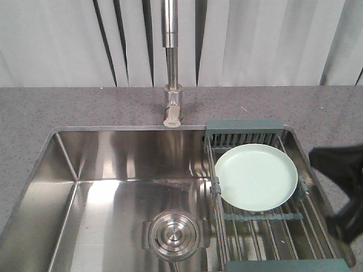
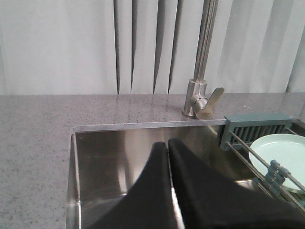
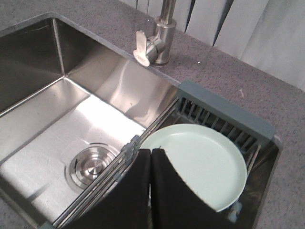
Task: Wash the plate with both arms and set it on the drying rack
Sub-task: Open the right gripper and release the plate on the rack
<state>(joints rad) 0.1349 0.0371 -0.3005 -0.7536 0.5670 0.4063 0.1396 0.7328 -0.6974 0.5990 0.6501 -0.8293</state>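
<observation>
Stainless steel sink (image 1: 102, 170) fills most of the scene, its basin lying ahead of and below the left gripper (image 2: 167, 143), whose jaws are pressed together on nothing. Across the basin's right end sits the drying rack (image 1: 244, 126), its bars bridging the opening so drips can fall through. Flat on those bars, face up, rests the plate (image 1: 255, 175), just beyond the tips of the right gripper (image 3: 150, 151), likewise closed and empty. The placing looks done. Left of the right jaws, the round drain (image 1: 173, 233) sits in the basin floor.
</observation>
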